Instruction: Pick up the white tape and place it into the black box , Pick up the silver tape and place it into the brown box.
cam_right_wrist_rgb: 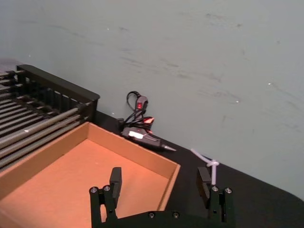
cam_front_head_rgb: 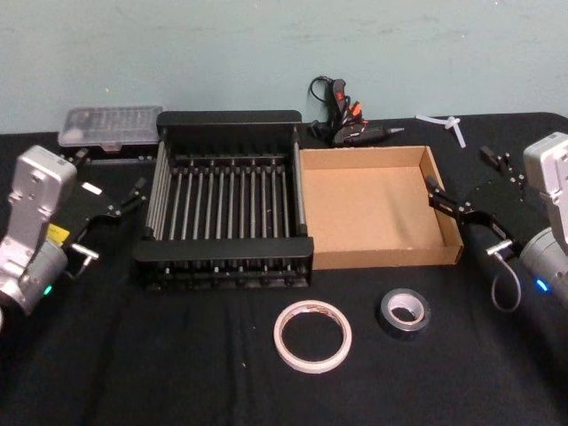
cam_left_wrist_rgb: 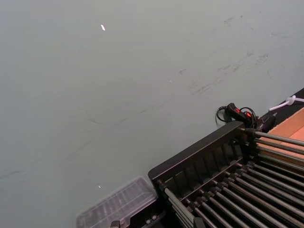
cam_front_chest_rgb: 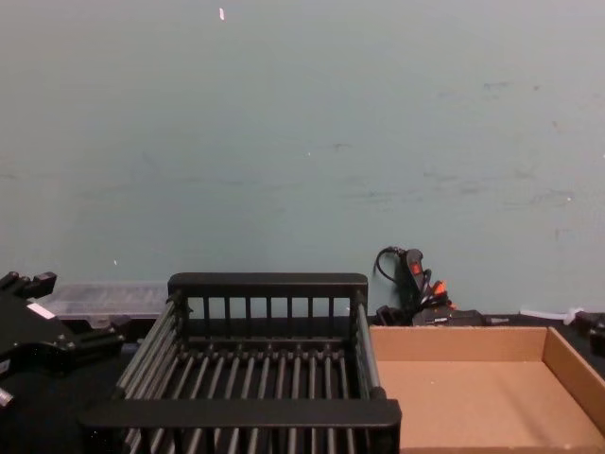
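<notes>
Black cloth covers the table under a pale teal wall. Landmark: the black slatted plastic crate (cam_front_head_rgb: 227,209), with the shallow tan cardboard tray (cam_front_head_rgb: 377,210) touching its right side. Both tapes lie flat in front of these: the wide thin white ring (cam_front_head_rgb: 312,335) before the crate's right corner, the small thick grey-silver roll (cam_front_head_rgb: 405,311) right of it. The right gripper (cam_front_head_rgb: 471,191), jaws spread wide, hovers beside the tray, nearer the silver roll. The left gripper (cam_front_head_rgb: 118,206) sits left of the crate; its jaws are spread wide.

The left gripper (cam_front_head_rgb: 135,193) sits out at the left side and the right gripper (cam_front_head_rgb: 468,182) at the right side, both with fingers spread wide.
</notes>
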`<action>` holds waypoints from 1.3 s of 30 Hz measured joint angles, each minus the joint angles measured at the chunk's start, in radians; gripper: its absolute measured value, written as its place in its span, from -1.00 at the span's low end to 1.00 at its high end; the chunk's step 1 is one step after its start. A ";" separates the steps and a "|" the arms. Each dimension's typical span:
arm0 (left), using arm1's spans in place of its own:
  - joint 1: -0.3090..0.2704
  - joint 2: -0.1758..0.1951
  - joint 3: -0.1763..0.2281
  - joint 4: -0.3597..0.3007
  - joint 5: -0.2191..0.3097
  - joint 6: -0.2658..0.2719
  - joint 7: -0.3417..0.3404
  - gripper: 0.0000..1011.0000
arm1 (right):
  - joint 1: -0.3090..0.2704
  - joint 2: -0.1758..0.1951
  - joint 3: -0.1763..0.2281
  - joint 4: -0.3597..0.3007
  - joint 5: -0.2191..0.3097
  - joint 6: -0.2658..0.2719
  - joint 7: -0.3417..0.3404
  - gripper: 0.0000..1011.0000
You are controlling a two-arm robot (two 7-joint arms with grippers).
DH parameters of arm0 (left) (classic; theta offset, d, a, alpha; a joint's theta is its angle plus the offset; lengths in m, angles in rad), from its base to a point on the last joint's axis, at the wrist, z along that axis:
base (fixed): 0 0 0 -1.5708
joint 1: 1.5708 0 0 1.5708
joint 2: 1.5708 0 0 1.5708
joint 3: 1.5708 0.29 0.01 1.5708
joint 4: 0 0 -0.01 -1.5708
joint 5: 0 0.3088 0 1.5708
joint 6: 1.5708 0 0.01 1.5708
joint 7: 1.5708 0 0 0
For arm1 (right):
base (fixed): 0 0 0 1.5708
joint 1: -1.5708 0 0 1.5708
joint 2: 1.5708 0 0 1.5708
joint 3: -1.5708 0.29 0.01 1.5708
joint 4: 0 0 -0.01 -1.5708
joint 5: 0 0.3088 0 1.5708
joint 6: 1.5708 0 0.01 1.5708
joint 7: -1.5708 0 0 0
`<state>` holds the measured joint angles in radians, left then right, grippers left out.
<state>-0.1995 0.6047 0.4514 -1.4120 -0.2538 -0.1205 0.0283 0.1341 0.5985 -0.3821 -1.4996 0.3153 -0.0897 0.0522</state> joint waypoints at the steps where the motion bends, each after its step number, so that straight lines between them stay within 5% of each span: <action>1: 0.000 0.000 0.000 0.000 0.000 0.000 0.000 0.98 | -0.011 0.001 0.006 -0.014 0.007 0.006 0.006 0.98; 20: 0.000 0.000 0.000 0.000 0.000 0.000 0.000 0.98 | -0.162 0.014 0.071 -0.183 0.083 0.121 0.060 0.98; 39: 0.000 0.000 0.000 0.000 0.000 0.000 0.000 0.98 | -0.267 0.015 0.114 -0.247 0.094 0.234 0.083 0.98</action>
<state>-0.1995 0.6047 0.4514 -1.4120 -0.2538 -0.1205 0.0283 -0.1330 0.6132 -0.2682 -1.7469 0.4089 0.1443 0.1351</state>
